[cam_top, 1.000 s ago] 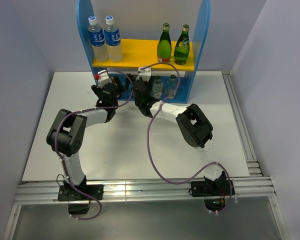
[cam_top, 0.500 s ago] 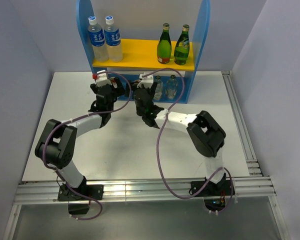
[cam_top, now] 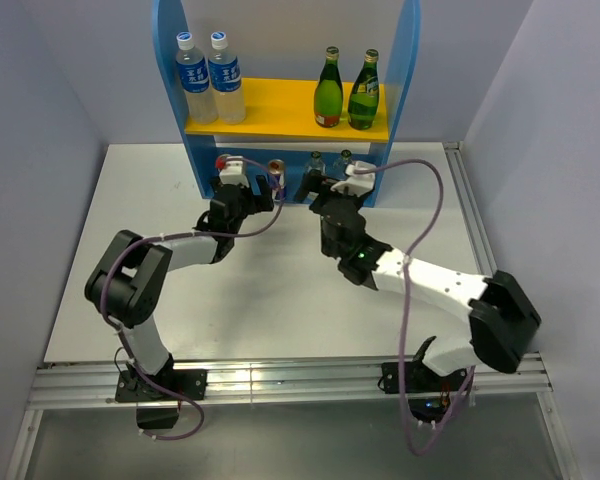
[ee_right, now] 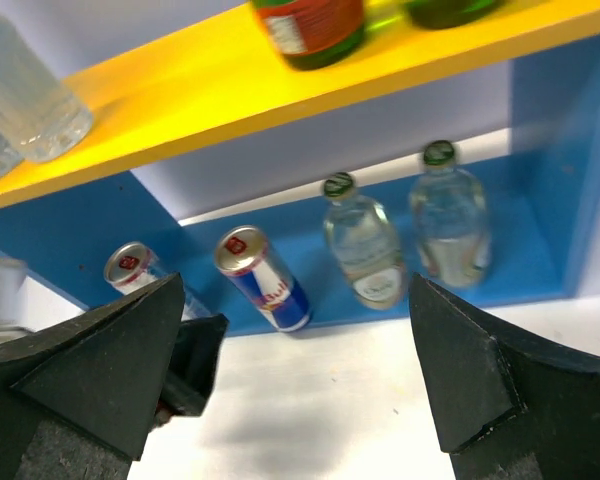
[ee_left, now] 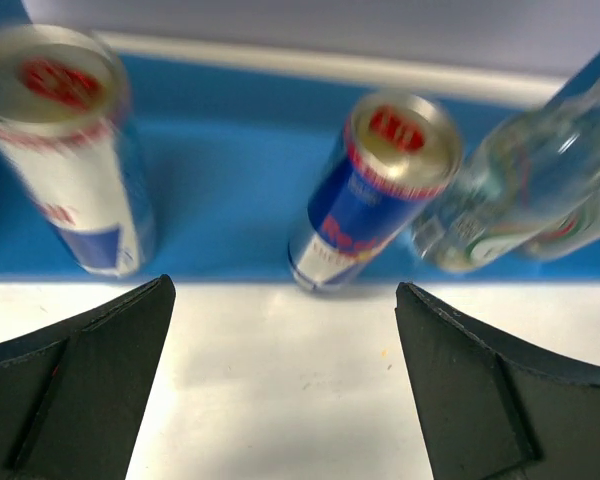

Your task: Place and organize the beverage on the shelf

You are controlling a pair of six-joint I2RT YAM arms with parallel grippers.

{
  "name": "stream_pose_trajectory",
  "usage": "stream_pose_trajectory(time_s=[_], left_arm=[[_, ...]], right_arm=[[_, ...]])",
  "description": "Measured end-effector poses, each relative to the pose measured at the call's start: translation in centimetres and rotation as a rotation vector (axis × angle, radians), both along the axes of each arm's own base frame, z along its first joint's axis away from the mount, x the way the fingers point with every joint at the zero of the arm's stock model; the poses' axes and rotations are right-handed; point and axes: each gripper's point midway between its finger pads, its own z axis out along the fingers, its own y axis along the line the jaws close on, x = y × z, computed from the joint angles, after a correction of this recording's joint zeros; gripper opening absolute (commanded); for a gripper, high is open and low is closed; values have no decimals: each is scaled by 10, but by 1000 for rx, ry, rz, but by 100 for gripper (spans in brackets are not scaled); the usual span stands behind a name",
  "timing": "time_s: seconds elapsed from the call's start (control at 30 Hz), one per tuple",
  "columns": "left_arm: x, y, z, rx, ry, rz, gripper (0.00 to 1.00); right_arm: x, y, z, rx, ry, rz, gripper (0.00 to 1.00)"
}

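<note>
Cans [ee_left: 365, 195] shelved, just beyond spread left pincer [ee_left: 283, 300]

In the left wrist view, the left can [ee_left: 60, 150], ahead and left of the left gripper [ee_left: 282, 310], is smeared by blur. The two small clear bottles [ee_left: 525, 185] to its right blur together and are cut off at the edge. In the right wrist view, the two green bottles [ee_right: 310, 25] above the right gripper [ee_right: 298, 330] are cropped at the top, as are the taller clear bottles [ee_right: 25, 105]. That gripper's finger [ee_right: 80, 380] hides the left can's base. From overhead, the right gripper covers much of the small bottles but not their caps.
</note>
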Motion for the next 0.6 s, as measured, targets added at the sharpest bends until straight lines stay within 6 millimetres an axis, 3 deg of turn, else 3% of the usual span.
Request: stream_pose_trajectory(time_s=[0.17,0.43,0.6], left_arm=[[5,-16,-31,28,53,-33,99],[25,-53,-23,11,18,-79,99],[38,-69,-31,16,22,-90,99]], right_arm=[[-28,-31,0,25,7,-21,100],[-52,-60,-24,15,60,-41,100],[-58,-66,-24,31,66,-43,100]])
